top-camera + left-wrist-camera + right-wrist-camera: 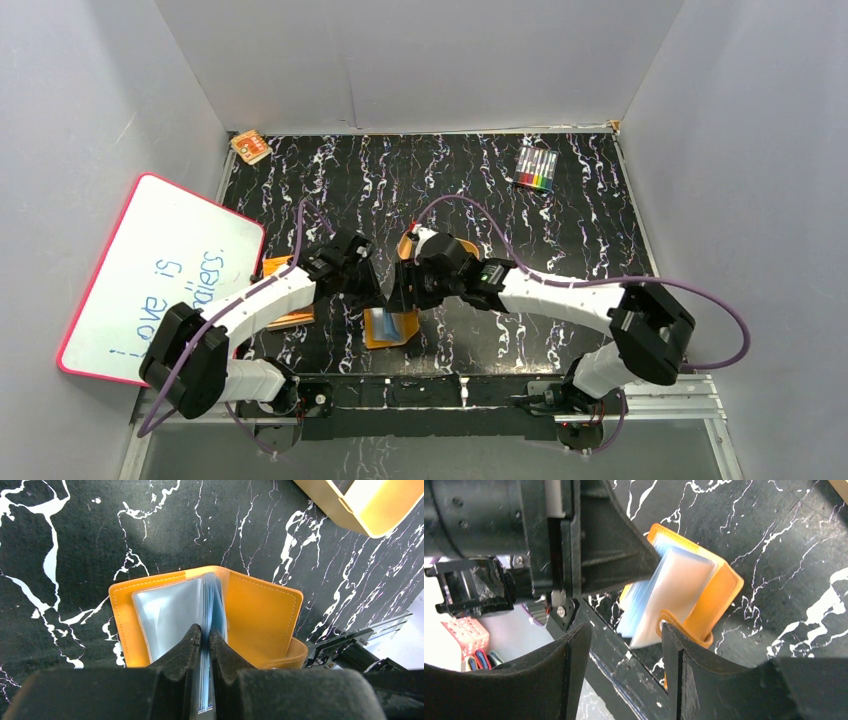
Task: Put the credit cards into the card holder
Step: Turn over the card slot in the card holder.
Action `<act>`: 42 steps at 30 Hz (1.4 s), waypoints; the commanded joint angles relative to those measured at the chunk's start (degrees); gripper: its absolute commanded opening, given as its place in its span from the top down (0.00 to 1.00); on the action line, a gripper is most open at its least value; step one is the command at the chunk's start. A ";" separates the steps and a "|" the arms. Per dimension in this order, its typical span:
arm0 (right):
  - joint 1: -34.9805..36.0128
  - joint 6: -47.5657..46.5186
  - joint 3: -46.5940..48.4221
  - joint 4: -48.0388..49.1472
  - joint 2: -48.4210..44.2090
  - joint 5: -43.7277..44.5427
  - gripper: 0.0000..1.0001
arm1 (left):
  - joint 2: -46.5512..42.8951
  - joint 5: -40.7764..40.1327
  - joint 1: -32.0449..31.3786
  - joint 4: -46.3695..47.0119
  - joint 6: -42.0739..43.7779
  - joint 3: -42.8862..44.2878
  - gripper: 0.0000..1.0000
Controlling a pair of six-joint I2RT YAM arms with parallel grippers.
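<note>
The card holder (pixel 390 327) lies open near the table's front edge, orange-brown leather with pale blue-grey sleeves standing up. In the left wrist view my left gripper (pixel 205 630) is shut on the sleeves (pixel 170 610), with the orange cover (pixel 260 615) flat on either side. My left gripper also shows in the top view (pixel 377 293). My right gripper (pixel 405 288) is open and empty just above the holder. In the right wrist view (pixel 624 635) its right finger is next to the snap tab (pixel 674 622). No black credit cards are in view.
A tan tray (pixel 410 243) sits behind the holder, partly under the right arm, and shows in the left wrist view (pixel 370 505). An orange booklet (pixel 280 267) lies under the left arm. A whiteboard (pixel 160 275) leans at left. A marker pack (pixel 536 168) lies far right.
</note>
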 commanded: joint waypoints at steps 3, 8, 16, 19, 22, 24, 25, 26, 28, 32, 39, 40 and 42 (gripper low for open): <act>-0.04 1.56 0.54 6.27 3.63 1.91 0.36 | -0.10 -0.27 -1.03 -1.19 -1.44 1.66 1.00; 0.00 0.98 0.17 6.27 6.42 2.52 0.35 | 0.12 0.44 -1.06 -0.04 -2.05 1.15 1.00; -0.04 0.75 -0.11 5.76 9.33 2.38 0.38 | 0.12 1.48 -1.13 1.21 -2.51 0.17 1.00; -0.02 0.66 0.49 4.68 10.16 2.14 0.38 | 0.12 1.53 -1.15 1.37 -2.62 0.15 1.00; -0.01 0.46 0.68 3.77 10.89 2.36 0.41 | 0.12 1.78 -1.16 1.63 -2.61 0.14 1.00; -0.01 0.50 0.54 2.60 11.17 2.63 0.45 | 0.19 1.84 -1.12 1.70 -2.57 0.05 1.00; -0.05 0.54 0.32 2.50 11.19 2.79 0.47 | 0.25 1.90 -1.10 1.73 -2.55 0.04 1.00; -0.07 0.66 0.07 2.41 11.27 2.95 0.49 | 0.29 1.99 -1.14 1.73 -2.50 0.00 1.00; -0.05 0.80 -0.31 1.92 11.50 3.49 0.55 | 0.38 2.34 -1.13 1.82 -2.50 -0.01 1.00; -0.24 1.29 -1.72 1.05 11.10 4.82 0.62 | -0.08 2.54 -1.12 1.77 -2.27 -0.11 0.79; -1.44 1.94 -4.11 0.84 10.43 5.47 0.67 | -0.49 2.62 -1.12 1.65 -2.11 -0.51 0.55; -1.55 2.01 -4.33 0.71 10.38 5.60 0.68 | -0.50 2.55 -1.12 1.70 -2.05 -0.60 0.53; -1.83 2.39 -4.98 0.73 9.83 5.97 0.69 | -0.65 2.46 -1.13 1.65 -1.86 -0.86 0.53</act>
